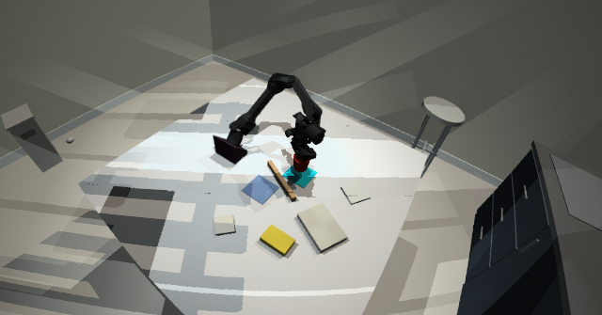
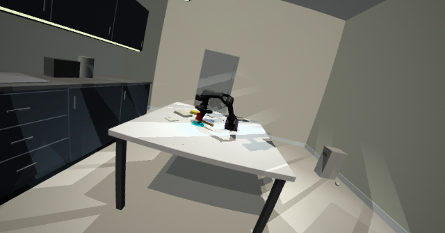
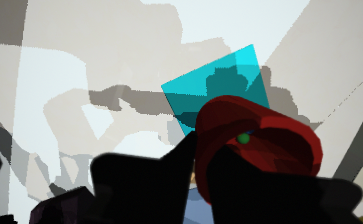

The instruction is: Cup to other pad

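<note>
The red cup [image 1: 301,165] [image 2: 199,117] [image 3: 287,125] is held by its wall in my gripper [image 1: 304,155] [image 2: 201,113] [image 3: 199,136], which is shut on it. The cup hangs a little above the cyan pad [image 1: 303,182] [image 2: 197,124] [image 3: 192,87]. It looks close to upright in the top and exterior views. In the wrist view a green marble [image 3: 243,138] and part of a blue one show inside; the fingers and rim hide the rest of the inside. The blue pad [image 1: 260,189] [image 3: 198,206] lies bare beside the wooden bar.
The wooden bar [image 1: 282,181] [image 2: 208,122] lies between the two pads. A large cream block [image 1: 322,227] [image 2: 183,113], a yellow block [image 1: 277,240] and two small pale flat pieces [image 1: 356,195] [image 1: 225,225] lie farther out on the table. The arm's dark base [image 1: 229,149] stands beyond the blue pad.
</note>
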